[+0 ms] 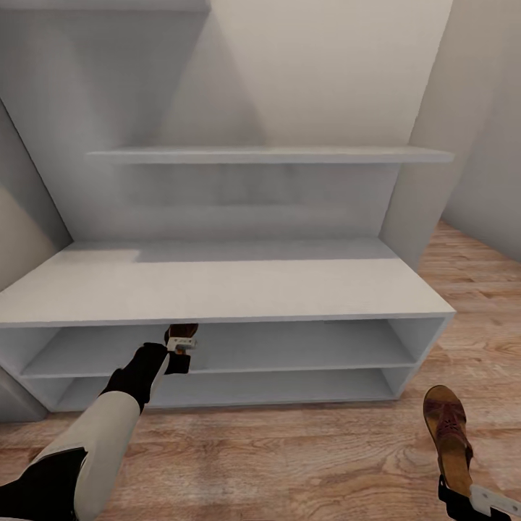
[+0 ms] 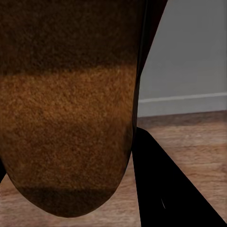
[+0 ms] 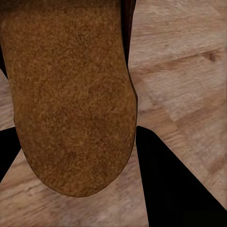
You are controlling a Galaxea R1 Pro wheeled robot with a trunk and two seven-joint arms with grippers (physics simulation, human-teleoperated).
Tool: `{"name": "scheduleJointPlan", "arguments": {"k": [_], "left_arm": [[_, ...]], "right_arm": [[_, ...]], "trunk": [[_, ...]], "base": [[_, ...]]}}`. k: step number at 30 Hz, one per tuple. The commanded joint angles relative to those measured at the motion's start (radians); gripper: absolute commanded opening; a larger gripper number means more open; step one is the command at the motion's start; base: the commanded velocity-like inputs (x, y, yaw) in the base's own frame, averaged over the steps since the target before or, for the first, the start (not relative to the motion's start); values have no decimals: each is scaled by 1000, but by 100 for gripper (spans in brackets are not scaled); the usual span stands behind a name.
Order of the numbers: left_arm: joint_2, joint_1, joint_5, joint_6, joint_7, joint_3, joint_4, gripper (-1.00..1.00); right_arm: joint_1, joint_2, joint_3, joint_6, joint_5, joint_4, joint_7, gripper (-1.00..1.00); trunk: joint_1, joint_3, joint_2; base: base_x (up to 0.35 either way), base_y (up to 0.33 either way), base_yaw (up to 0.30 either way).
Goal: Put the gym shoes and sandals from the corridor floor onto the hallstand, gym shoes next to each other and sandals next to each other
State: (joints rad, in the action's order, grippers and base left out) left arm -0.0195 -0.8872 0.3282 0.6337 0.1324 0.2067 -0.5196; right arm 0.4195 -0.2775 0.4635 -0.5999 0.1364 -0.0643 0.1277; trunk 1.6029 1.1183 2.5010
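Head high; wrist cameras against sandals (image 3: 71,104)

I see pale, off-white walls (image 1: 325,65) closing in a narrow corridor, a grey shadow falling diagonally across the back wall on my left. To the right, another wall (image 1: 481,130) angles away, grey in shade, and meets the floor. The floor (image 1: 289,463) is light brown wood-plank laminate with clear grain and knots, brighter at the right. In the left wrist view I see a grey wall with a white baseboard (image 2: 182,103) running along the planks. The light is soft and even, with no lamp or window in sight.
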Motion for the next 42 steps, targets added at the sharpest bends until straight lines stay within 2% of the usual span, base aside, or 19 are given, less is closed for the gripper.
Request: {"name": "scheduleJointPlan", "arguments": {"k": [1,3,5,7,8,9,11,17,33,39,42], "left_arm": [[-1,0,14,4,12,8,-2,-100],[0,0,14,4,12,8,-2,-100],[1,0,14,4,12,8,-1,-100],[2,0,14,4,13,8,-1,-100],[2,0,14,4,13,8,-1,-100],[2,0,14,4,13,8,-1,-100],[3,-1,14,4,13,8,-1,-100],[3,0,14,4,13,8,0,-100],[2,0,14,3,15,7,-2,-100],[1,-1,14,3,15,8,-2,-100],[1,-1,14,3,14,8,-2,-100]], "right_arm": [[1,-1,3,-2,7,1,6,-100],[1,-7,7,-3,7,1,8,-100],[1,-25,44,-3,6,1,8,-100],[1,-54,146,0,7,1,8,-100],[1,-70,222,9,7,1,7,-100],[1,-80,262,16,8,1,6,-100],[1,-105,319,34,8,-3,6,-100],[1,-121,343,46,8,-6,6,-100],[1,-120,348,49,8,-6,6,-100],[1,-120,349,49,8,-6,6,-100],[1,-120,349,49,8,-6,6,-100]], "trunk": [[0,1,0],[0,1,0],[0,1,0],[0,1,0],[0,1,0],[0,1,0],[0,1,0],[0,1,0],[0,1,0],[2,25,2],[2,28,2]], "base": [[0,0,0],[0,0,0],[0,0,0],[0,0,0],[18,0,0],[58,0,0],[137,0,0],[172,0,0],[15,0,0],[0,0,0],[0,0,0]]}}
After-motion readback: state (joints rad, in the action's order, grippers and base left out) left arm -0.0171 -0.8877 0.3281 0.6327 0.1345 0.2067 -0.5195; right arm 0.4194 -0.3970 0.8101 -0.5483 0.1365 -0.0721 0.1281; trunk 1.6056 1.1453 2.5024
